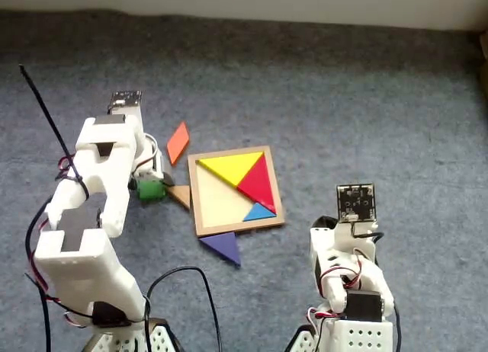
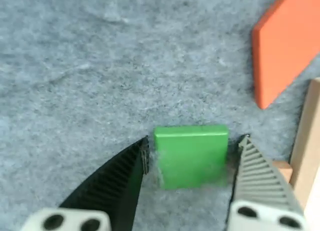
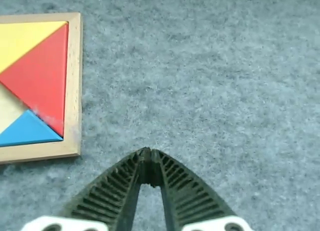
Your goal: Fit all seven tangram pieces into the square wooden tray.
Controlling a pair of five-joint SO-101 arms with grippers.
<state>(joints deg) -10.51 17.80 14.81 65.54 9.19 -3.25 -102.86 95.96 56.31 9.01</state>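
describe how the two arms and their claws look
Both arms are blocky white plastic with black motors at the joints. The left arm trails long black cables; the right arm has thin red and white wires near its base. Each wrist carries a small dark square board. The left claw and right claw have ribbed tapering fingers on white mounts with round holes, all dark but for one light grey finger on the left claw.
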